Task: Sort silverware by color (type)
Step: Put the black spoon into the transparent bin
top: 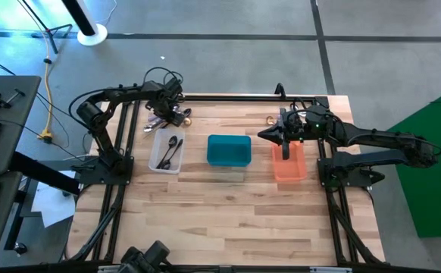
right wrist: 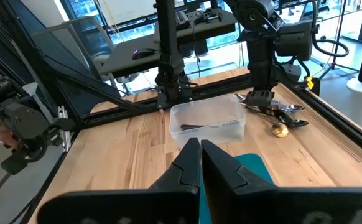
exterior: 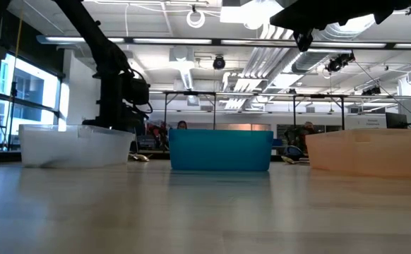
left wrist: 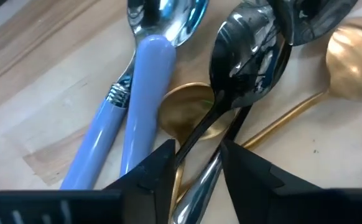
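Observation:
The silverware pile (top: 167, 116) lies on the table's far left, behind the clear bin (top: 166, 150), which holds two black utensils (top: 173, 149). My left gripper (left wrist: 198, 165) is open and low over the pile (left wrist: 231, 93). In that pile are a black spoon (left wrist: 246, 56), two blue-handled pieces (left wrist: 143, 93), gold spoons (left wrist: 187, 115) and a silver handle (left wrist: 199, 186). My right gripper (top: 264, 136) is shut and empty. It hovers between the teal bin (top: 229, 150) and the orange bin (top: 289, 161). My left gripper comes at the pile from above, its open fingers (left wrist: 159, 168) standing on either side of the black spoon's handle (left wrist: 196, 140) and the silver handle beneath it. Whether the fingers touch either handle I cannot tell. The utensils lie flat on the table.
The three bins stand in a row across the table's middle: clear on the left, teal in the centre, orange on the right. A small gold piece (top: 270, 119) lies behind the orange bin. Bare wood (top: 228, 220) fills the near half. A black frame rail (top: 228, 96) runs along the far edge.

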`<action>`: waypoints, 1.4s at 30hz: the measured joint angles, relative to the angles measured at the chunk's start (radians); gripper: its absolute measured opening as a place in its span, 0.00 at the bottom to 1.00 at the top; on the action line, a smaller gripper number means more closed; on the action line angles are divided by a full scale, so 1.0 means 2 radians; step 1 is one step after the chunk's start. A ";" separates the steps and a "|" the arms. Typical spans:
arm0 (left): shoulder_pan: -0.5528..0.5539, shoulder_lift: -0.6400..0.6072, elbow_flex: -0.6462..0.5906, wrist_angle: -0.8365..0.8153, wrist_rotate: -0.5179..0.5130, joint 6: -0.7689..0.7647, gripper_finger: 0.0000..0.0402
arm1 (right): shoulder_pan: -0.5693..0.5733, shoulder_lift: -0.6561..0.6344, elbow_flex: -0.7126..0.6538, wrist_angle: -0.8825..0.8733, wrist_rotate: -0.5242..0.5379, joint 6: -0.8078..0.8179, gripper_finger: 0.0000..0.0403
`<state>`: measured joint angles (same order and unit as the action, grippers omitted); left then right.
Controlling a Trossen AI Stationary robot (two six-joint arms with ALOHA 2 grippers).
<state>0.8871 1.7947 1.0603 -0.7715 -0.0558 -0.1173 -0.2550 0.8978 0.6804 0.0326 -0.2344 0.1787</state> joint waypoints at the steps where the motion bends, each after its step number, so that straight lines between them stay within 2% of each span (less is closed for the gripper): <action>1: 0.000 0.000 0.000 0.001 0.001 0.000 0.25 | 0.000 0.000 0.000 0.000 0.000 0.000 0.00; 5: 0.000 0.001 -0.001 0.002 0.000 0.004 0.07 | 0.000 0.000 0.000 0.000 0.000 0.000 0.00; 7: 0.000 0.001 -0.001 0.001 -0.003 0.007 0.03 | 0.000 0.000 0.000 0.000 0.000 0.000 0.00; 31: 0.000 -0.050 -0.003 0.007 0.015 0.011 0.00 | 0.000 0.000 0.000 0.000 0.000 0.000 0.00; 42: 0.000 -0.120 -0.002 0.007 0.015 0.017 0.00 | 0.000 0.000 0.000 0.000 0.000 -0.001 0.00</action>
<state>0.8879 1.5549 1.0554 -0.7578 -0.0254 -0.0836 -0.2550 0.8978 0.6804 0.0325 -0.2344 0.1761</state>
